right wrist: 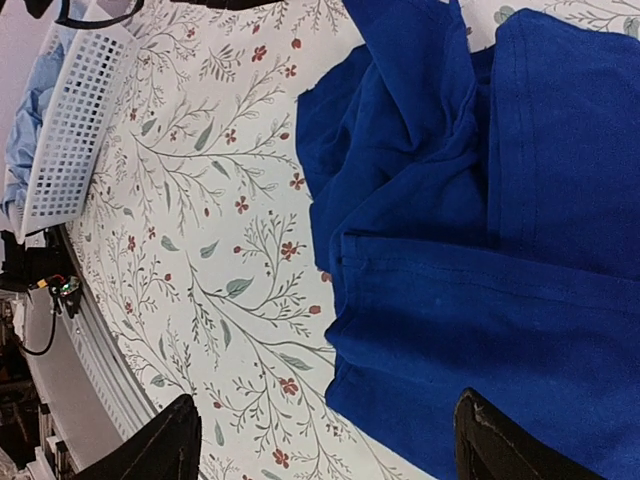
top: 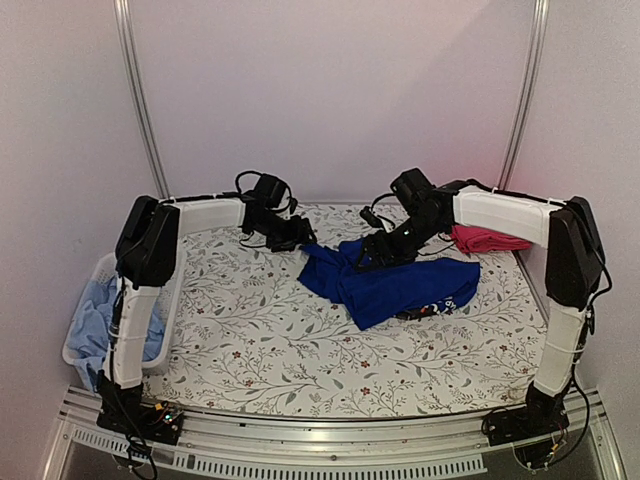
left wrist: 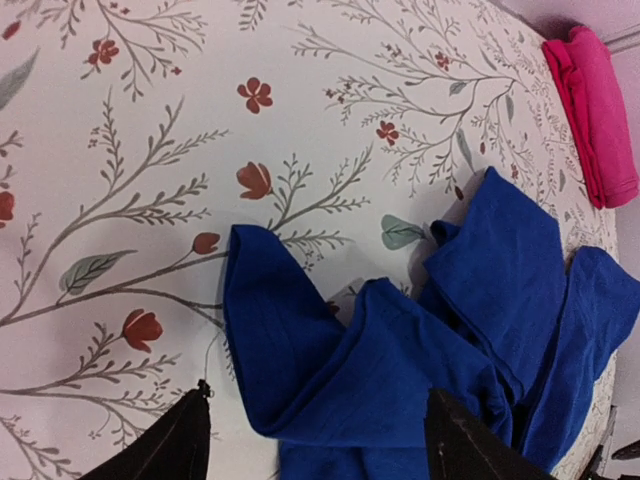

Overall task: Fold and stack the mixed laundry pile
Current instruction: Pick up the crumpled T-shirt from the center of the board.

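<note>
A royal-blue shirt (top: 385,284) lies crumpled on the floral table cover, right of centre. It fills the lower part of the left wrist view (left wrist: 400,370) and the right side of the right wrist view (right wrist: 480,220). A folded red-pink garment (top: 487,239) lies at the back right, also in the left wrist view (left wrist: 592,110). A light-blue shirt (top: 95,320) lies in the basket. My left gripper (top: 297,240) is open just above the blue shirt's back-left edge. My right gripper (top: 372,255) is open above the shirt's front-left part.
A white perforated basket (top: 103,272) stands at the table's left edge; it also shows in the right wrist view (right wrist: 70,120). The floral table cover (top: 260,340) spreads in front of the shirt. Metal rails (top: 330,435) run along the near edge.
</note>
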